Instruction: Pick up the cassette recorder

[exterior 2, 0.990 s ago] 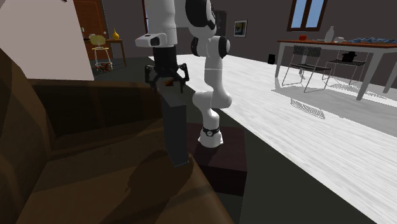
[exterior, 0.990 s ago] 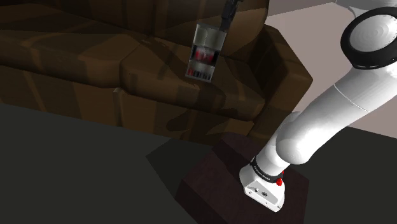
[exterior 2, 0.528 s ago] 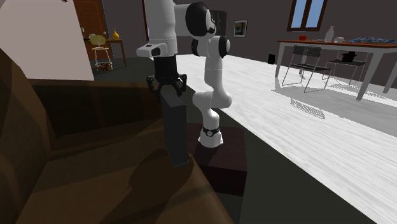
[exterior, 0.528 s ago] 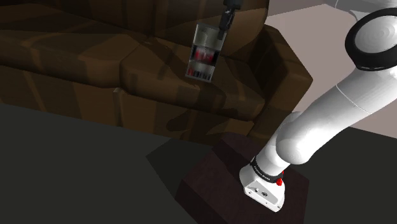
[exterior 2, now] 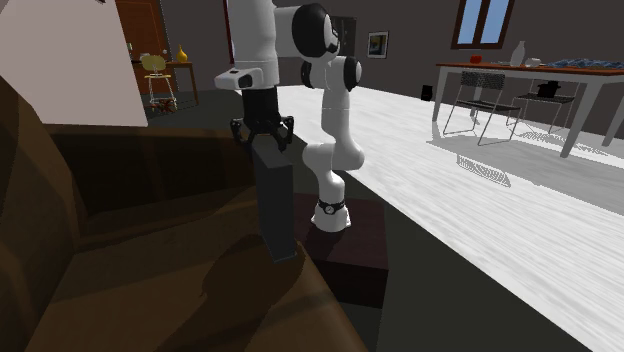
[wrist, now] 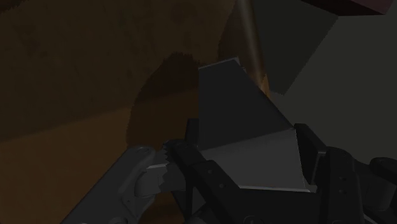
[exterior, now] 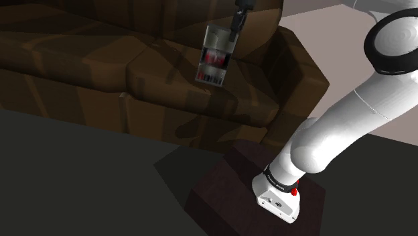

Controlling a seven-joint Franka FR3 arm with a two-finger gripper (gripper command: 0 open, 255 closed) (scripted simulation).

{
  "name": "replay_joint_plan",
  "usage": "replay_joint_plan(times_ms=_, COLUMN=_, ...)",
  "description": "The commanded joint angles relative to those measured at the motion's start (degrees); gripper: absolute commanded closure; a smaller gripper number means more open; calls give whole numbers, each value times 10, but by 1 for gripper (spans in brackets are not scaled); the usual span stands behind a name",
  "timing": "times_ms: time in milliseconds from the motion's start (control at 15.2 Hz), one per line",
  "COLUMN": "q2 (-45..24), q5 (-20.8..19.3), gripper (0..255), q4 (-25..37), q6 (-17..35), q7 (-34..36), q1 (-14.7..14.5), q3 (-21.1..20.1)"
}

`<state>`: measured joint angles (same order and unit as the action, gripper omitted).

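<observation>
The cassette recorder (exterior: 213, 55) is a tall grey slab with a red and black face, standing on end in front of the brown sofa's backrest. My black gripper (exterior: 238, 20) clasps its top end from above. From the second exterior view the recorder (exterior 2: 275, 200) is a dark grey upright block, with the gripper (exterior 2: 263, 140) shut on its upper edge. Its lower end is near the sofa cushion, and I cannot tell whether they touch. In the wrist view the grey recorder (wrist: 235, 95) runs away from the gripper (wrist: 248, 143), with one finger pressed against each side.
The brown sofa (exterior: 100, 67) spans the shoulder view's upper left, its armrest (exterior: 295, 74) beside my arm. The dark stand (exterior: 228, 194) sits on a dark rug below. A dining table with chairs (exterior 2: 520, 80) stands far off on the white floor.
The fingers stood wide apart over the recorder's top one second ago. They have since shut on it. Nothing has moved in the last half second.
</observation>
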<state>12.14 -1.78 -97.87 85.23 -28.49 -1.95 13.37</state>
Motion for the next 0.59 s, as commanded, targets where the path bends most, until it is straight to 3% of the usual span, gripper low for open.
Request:
replay_joint_plan(times_ms=0, q2=-3, q5=0, gripper=255, q4=2, q6=-2, q7=0, q1=0, q3=0)
replay_joint_plan(times_ms=528, q2=-30, q5=6, gripper=255, q4=96, q6=-69, q7=-5, q1=0, q3=3)
